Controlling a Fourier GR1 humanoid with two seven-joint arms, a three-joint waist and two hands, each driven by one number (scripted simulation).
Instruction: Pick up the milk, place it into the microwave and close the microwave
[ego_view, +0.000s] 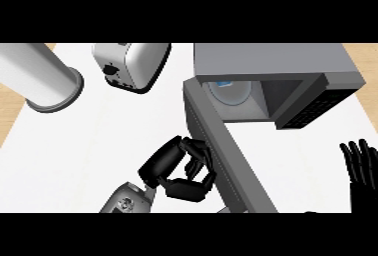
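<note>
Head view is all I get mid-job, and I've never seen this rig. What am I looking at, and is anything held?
The camera sits at the robot's head, looking down on a white counter. The grey box is the microwave, its door open toward you. Inside sits what is probably the milk, white and blue. The left hand is beside the door's outer face, fingers curled, holding nothing visible. The right hand rests open at the right edge. A toaster and a white cylinder stand back left.

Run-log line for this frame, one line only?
milk: inside microwave | door: open | left hand: at door's outer face | right hand: open, resting, right edge
</note>
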